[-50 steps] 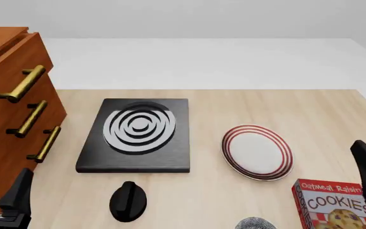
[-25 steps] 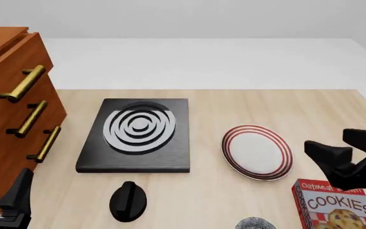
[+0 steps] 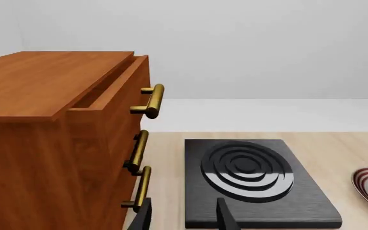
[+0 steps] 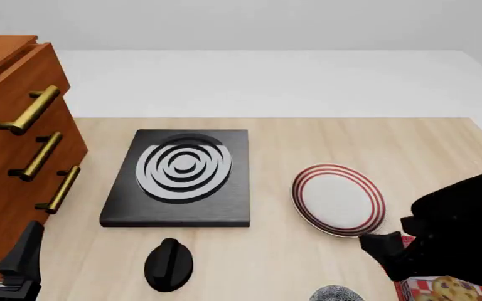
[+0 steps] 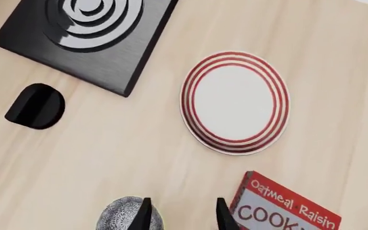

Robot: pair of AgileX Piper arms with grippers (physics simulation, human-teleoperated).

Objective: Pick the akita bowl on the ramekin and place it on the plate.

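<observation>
On the table, the plate lies bare.
Right pincer gapes, holding nothing, beside the bowl; left pincer likewise.

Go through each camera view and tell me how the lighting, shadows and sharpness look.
Front view: flat, even light, sharp throughout, no glare; the right gripper is a featureless black silhouette. Right wrist view: crisp, only faint soft shadows beside the plate and black knob; akita bowl cropped at the frame edge. Left wrist view: sharp, a soft sheen on the black slab, the cabinet front darker.
</observation>
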